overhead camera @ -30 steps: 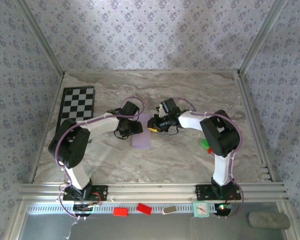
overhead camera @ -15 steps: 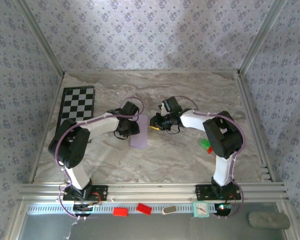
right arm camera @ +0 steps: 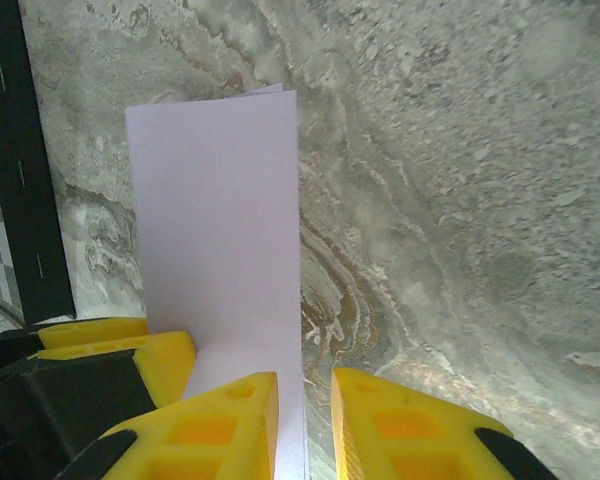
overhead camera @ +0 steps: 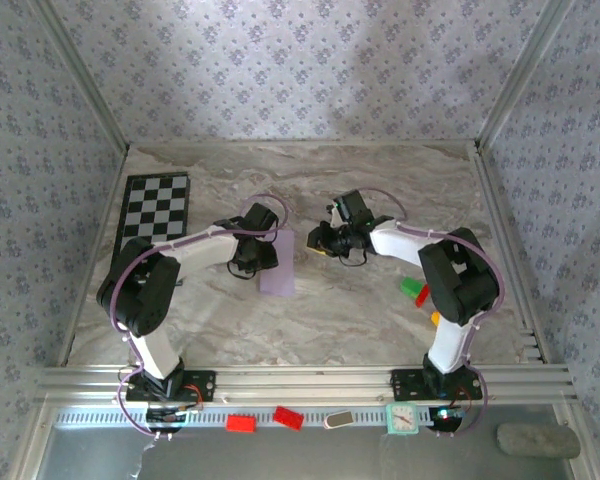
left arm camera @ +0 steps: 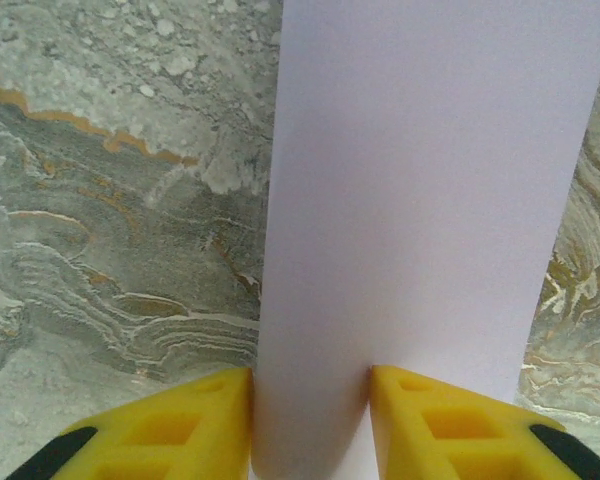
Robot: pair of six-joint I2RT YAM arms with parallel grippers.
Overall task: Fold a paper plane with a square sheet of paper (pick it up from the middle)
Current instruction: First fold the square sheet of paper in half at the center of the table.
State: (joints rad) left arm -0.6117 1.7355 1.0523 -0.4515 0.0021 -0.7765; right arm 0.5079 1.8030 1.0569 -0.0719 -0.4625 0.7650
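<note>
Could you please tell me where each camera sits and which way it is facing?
Top external: above and behind the bases, looking down on the table; both arms, the left pincer and right pincer show.
Left wrist: on the left arm, looking along its yellow fingers at the folded sheet they pinch.
Right wrist: on the right arm, looking past its own fingers towards the sheet and the left pincer.
Shared: all three see the sheet.
</note>
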